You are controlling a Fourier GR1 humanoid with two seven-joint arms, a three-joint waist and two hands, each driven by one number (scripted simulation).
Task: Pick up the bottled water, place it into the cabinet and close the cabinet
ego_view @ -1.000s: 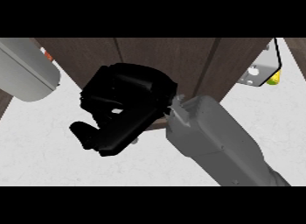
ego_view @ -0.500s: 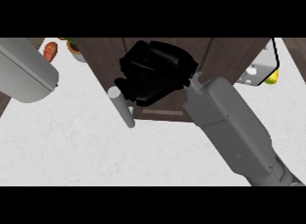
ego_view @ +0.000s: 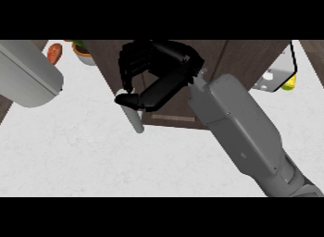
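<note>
dark wood-grain cabinet point(ego_view: 243, 58), matt speckled counter point(ego_view: 90, 162)

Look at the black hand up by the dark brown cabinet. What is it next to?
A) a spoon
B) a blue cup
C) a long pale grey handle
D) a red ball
C: the right hand, fingers curled, sits against the dark cabinet with its thumb beside the long pale grey handle; no ball, cup or spoon shows there.
</note>
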